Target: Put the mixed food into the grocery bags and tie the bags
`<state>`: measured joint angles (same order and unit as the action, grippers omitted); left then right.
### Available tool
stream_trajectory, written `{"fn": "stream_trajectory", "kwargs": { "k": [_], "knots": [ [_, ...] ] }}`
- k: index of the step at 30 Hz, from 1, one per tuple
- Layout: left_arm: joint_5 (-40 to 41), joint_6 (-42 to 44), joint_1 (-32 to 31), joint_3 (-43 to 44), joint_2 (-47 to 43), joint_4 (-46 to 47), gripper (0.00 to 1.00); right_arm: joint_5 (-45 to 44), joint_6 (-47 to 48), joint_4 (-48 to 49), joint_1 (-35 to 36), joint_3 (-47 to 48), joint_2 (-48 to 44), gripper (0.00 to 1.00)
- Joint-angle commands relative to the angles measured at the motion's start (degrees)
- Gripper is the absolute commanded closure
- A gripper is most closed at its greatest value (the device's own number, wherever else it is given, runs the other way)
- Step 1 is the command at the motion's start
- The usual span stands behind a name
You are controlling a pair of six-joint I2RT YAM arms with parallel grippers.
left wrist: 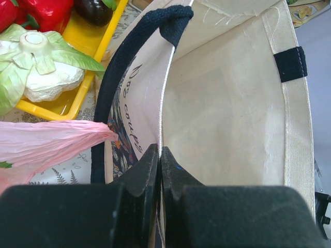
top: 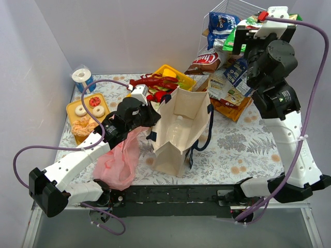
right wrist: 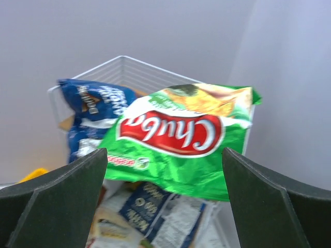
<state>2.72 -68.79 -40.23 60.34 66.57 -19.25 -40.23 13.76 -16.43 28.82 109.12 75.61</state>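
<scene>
The pink bag slumps at the near edge beside the canvas tote, whose left rim the left gripper pinches tight, its mouth gaping. Bare table lies to the tote's right. At the far corner the right gripper stands spread and empty, facing a green packet at the wire basket.

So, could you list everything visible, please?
canvas tote: one, beige with navy handles, table centre
pink bag: one, pink, left of the tote
doughnut tray: one, yellow, table's left
vegetable tray: one, yellow, behind the tote
wire basket: one, white, far right
snack packets: several, blue, green, red, in and near the basket
paper roll: one, white in blue wrap, far left
left gripper: one, black, shut on tote's rim
right gripper: one, black, open over the basket
</scene>
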Motion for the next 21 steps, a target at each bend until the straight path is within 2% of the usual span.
{"fn": "stream_trajectory", "kwargs": {
  "k": [1, 10, 16, 21],
  "knots": [
    [0.09, 0.86, 0.15, 0.83, -0.73, 1.84, 1.00, 0.32, 9.00, 5.70, -6.12, 2.24, 1.82, 0.01],
    [0.18, 0.68, 0.15, 0.92, -0.74, 1.67, 1.00, 2.43, 7.60, 9.40, -15.79, 0.74, 3.22, 0.01],
    [-0.44, 0.42, 0.15, 1.54, -0.21, 1.49, 1.00, 12.61, 1.63, 5.80, -22.48, 0.83, 4.98, 0.04],
    [-0.44, 0.59, 0.15, 2.33, 0.41, 1.40, 1.00, 22.11, -2.77, 3.86, -26.09, 0.74, 6.39, 0.10]
  ]
}}
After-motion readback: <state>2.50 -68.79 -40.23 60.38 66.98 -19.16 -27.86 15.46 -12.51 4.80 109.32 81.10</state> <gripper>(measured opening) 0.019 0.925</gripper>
